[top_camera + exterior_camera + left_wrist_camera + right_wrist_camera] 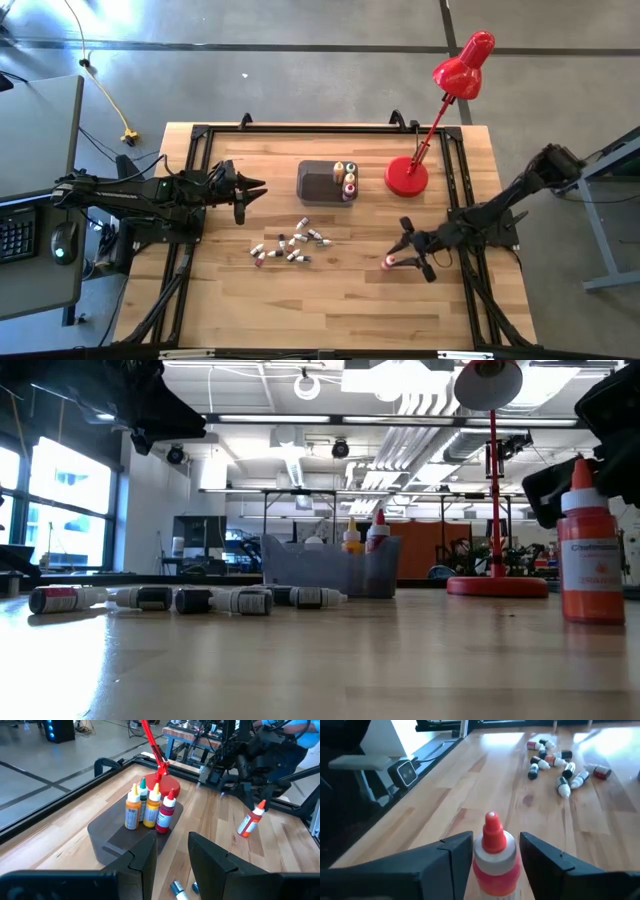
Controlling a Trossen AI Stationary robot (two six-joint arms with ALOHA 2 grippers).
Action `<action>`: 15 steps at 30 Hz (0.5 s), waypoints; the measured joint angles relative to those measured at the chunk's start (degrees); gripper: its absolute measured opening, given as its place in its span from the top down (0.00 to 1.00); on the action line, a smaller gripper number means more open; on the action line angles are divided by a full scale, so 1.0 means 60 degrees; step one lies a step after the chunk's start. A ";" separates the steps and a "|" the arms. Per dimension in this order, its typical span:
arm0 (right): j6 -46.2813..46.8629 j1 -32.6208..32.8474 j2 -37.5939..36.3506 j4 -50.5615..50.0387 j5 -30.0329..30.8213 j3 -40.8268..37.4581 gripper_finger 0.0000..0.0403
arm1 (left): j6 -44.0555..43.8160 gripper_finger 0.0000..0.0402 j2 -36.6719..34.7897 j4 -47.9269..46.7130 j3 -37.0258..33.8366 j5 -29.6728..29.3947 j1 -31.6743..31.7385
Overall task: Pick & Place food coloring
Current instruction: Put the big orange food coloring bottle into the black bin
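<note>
An orange food coloring bottle (492,857) with a red tip stands on the table's right part (387,263), upright in the low view (592,560) and also seen in the left wrist view (248,824). My right gripper (398,262) is shut around it. Several slim whitish vials (288,245) lie on their sides mid-table (190,599). Several stubby bottles (346,178) stand in the dark grey bin (318,182). My left gripper (252,190) hovers open to the left of the bin, and the bin shows ahead of its fingers (115,837). My right gripper pinches the orange bottle between its two fingers at the white collar and shoulder (480,857), below the red tip. The fingers come from the table's right side, slanting down. The bottle stays upright with its base (592,618) on the table.
A red desk lamp stands right of the bin on its round base (407,178), its head (463,68) leaning beyond the far edge. Black rails (195,180) run along the table's sides. Bare wood lies near the front edge (330,310).
</note>
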 joint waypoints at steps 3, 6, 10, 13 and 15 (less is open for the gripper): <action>0.0188 -0.0305 0.0000 0.0000 -0.0264 -0.0003 0.58 | 0.0000 0.72 0.0004 -0.0004 0.0000 0.0000 0.0000; 0.0145 -0.0552 0.0000 -0.0002 -0.0441 -0.0004 0.55 | 0.0000 0.72 0.0000 -0.0007 0.0000 0.0000 0.0000; 0.0090 -0.0814 0.0000 -0.0011 -0.0815 -0.0004 0.51 | 0.0000 0.72 0.0000 -0.0008 0.0000 0.0004 0.0000; 0.0085 -0.0926 0.0000 -0.0066 -0.0960 -0.0005 0.51 | 0.0000 0.72 0.0000 -0.0011 0.0000 0.0004 0.0000; 0.0077 -0.0953 0.0000 -0.0079 -0.0968 -0.0007 0.51 | 0.0000 0.72 0.0001 -0.0012 0.0002 0.0004 0.0000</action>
